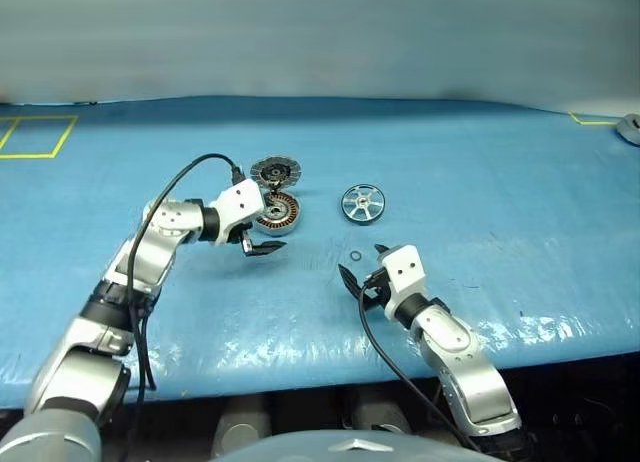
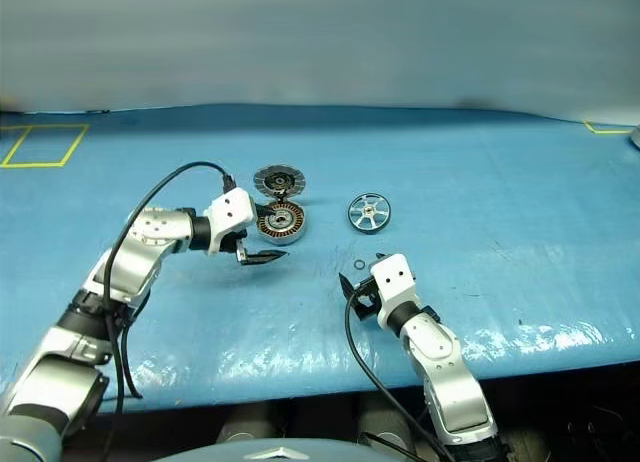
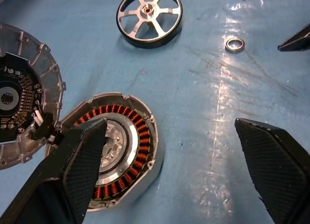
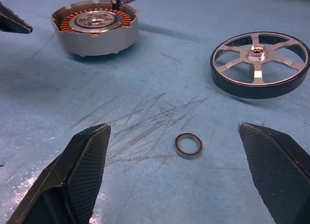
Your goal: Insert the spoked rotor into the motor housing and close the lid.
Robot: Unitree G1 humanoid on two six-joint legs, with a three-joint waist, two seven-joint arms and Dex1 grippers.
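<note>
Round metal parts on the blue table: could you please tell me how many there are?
4: the open lid farthest back, the motor housing against it, the spoked rotor to their right, and a small ring nearer the robot.

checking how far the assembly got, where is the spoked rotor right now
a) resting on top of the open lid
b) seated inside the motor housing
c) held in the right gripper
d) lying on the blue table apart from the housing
d: the spoked rotor lies flat on the blue table, off to the side of the motor housing, whose copper windings are still uncovered, and both grippers are open and empty.
</note>
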